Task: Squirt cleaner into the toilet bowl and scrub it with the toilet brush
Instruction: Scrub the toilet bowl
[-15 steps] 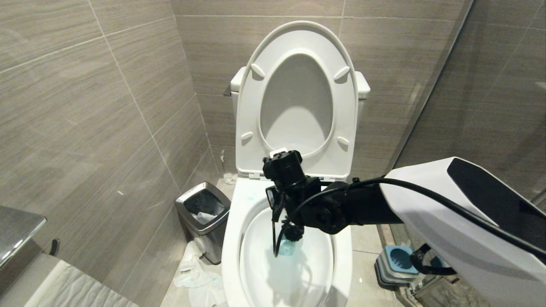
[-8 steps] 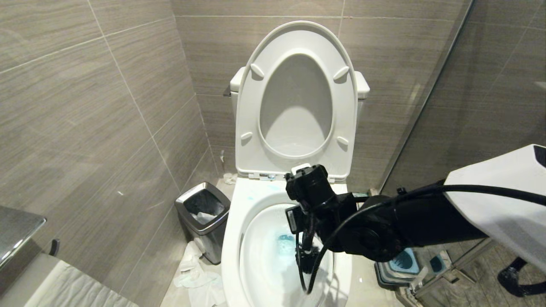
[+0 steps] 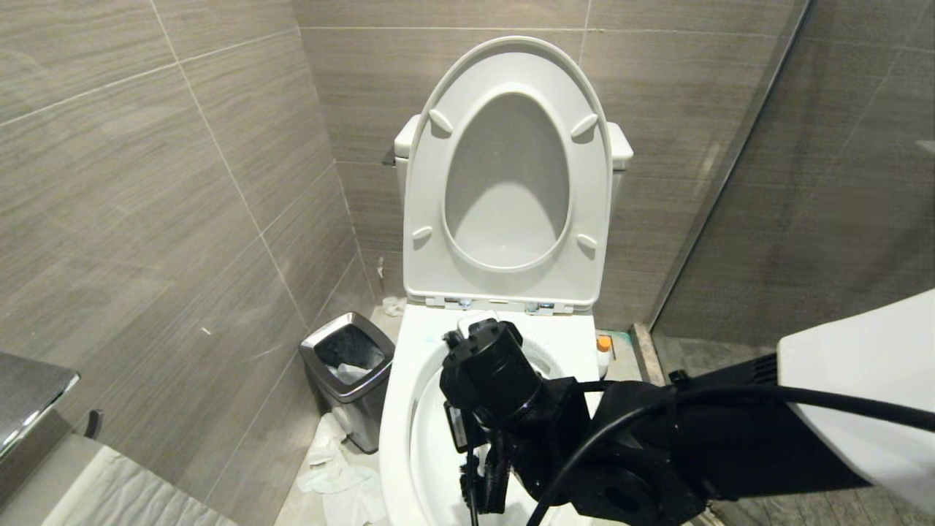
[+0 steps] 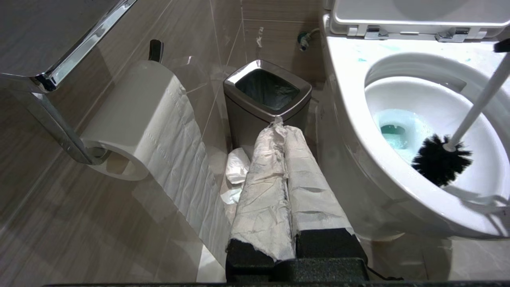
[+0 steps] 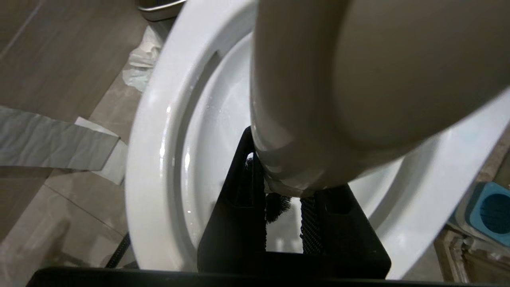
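The toilet bowl (image 3: pixel 398 409) stands with seat and lid raised; turquoise cleaner (image 4: pixel 393 131) tints the water at its bottom. My right gripper (image 3: pixel 483 478) hangs over the near part of the bowl, shut on the toilet brush's white handle (image 5: pixel 338 79). The handle (image 4: pixel 482 97) slants down into the bowl. Its black bristle head (image 4: pixel 440 159) rests against the inner wall near the front, beside the water. A small white bottle with an orange cap (image 3: pixel 603 352) stands right of the bowl. My left gripper (image 4: pixel 279 125), wrapped in paper, is parked shut, low to the left of the toilet.
A chrome-rimmed bin (image 3: pixel 349 365) stands left of the toilet with crumpled paper (image 3: pixel 332 471) on the floor by it. A toilet roll (image 4: pixel 147 111) hangs on the left wall. The blue brush holder (image 5: pixel 490 211) sits on the floor to the right. A glass partition (image 3: pixel 730 161) closes the right side.
My right arm swung right, then back left, ending nearer. The brush head went from the middle of the bowl to its near side. The orange-capped bottle is now uncovered.
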